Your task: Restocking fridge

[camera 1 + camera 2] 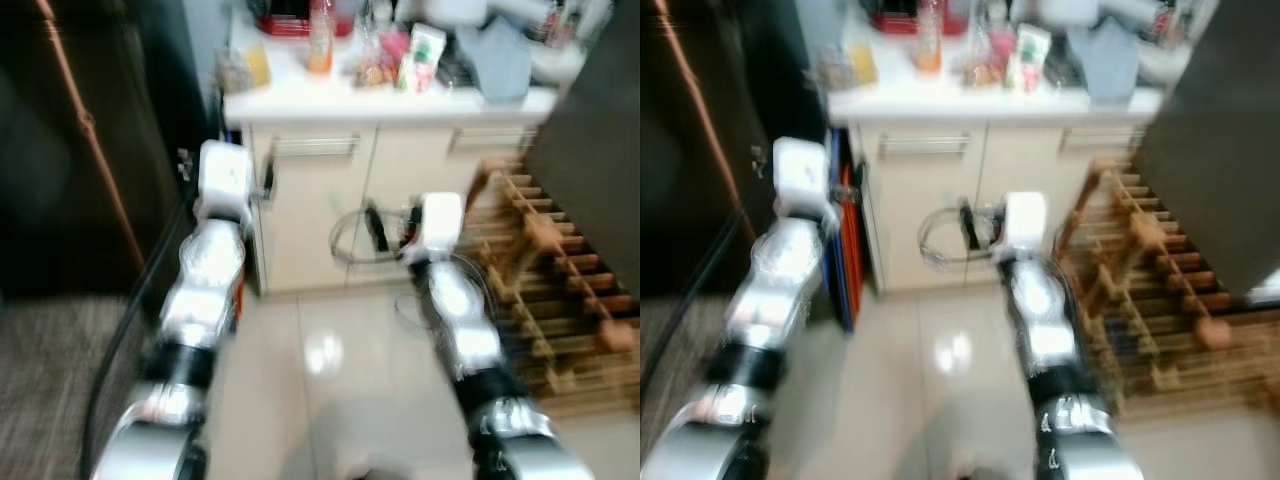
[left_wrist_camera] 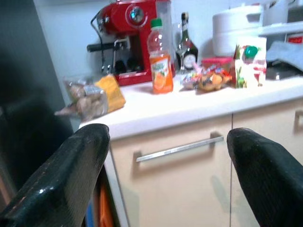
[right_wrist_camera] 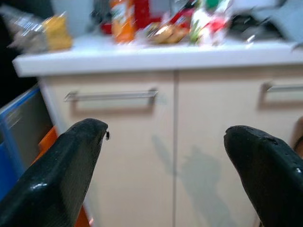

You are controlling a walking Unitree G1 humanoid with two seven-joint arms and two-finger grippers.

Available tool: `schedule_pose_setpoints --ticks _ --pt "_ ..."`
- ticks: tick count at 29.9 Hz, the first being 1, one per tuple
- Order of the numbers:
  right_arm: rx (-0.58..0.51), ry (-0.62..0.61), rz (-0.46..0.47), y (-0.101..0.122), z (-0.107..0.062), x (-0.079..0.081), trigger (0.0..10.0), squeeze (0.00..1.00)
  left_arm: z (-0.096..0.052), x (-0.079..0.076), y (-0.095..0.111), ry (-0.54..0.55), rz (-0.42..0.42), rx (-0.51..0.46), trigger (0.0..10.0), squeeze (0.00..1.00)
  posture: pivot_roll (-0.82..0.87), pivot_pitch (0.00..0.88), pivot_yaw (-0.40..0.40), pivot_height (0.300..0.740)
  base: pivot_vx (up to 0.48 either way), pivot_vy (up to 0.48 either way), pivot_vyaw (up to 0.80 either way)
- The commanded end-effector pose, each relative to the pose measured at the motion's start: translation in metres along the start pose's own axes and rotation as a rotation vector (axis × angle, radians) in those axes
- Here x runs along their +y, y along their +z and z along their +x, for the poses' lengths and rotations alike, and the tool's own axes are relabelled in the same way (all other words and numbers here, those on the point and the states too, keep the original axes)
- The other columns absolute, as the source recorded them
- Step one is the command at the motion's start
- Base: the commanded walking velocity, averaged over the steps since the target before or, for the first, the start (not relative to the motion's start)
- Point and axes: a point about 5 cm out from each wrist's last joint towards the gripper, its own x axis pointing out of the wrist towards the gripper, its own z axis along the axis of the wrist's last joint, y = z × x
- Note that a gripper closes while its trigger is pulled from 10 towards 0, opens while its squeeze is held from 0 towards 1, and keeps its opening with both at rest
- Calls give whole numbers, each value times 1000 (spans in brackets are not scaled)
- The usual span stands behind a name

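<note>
A white counter (image 2: 199, 106) topped cream cupboards (image 2: 189, 179) with silvery handles (image 2: 180, 147). On it stood a red coffee machine (image 2: 128, 33), an orange juice bottle (image 2: 160, 59) with a green cap, a dark bottle (image 2: 185, 45), a white carton (image 2: 247, 64) printed red and green, and a yellow bag (image 2: 111, 92). The floor tiles (image 1: 330, 370) were pale and glossy, the wine rack (image 1: 560, 290) light brown wood. Both arms gleamed silver, with black fingers (image 2: 61, 184).

a cream cabinet (image 1: 330, 200) with two metal bar handles (image 2: 179, 147) carries a white countertop (image 2: 189, 106). glossy pale floor tiles (image 1: 320, 380) reflect overhead light. a wooden wine rack (image 1: 560, 290) stands beside the cabinet. a dark panel (image 1: 70, 140) adjoins the opposite side.
</note>
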Motion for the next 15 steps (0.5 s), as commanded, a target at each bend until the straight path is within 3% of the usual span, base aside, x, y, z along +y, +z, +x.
schedule_pose_setpoints --ticks 1,15 --pt "-18 26 5 4 3 11 10000 0 1 12 -1 25 18 1 10000 0 -47 0 -28 740 435 0 0" --pt "-18 64 14 -2 0 23 10000 0 0 16 4 15 49 -14 10000 0 -22 0 -21 740 435 0 31"
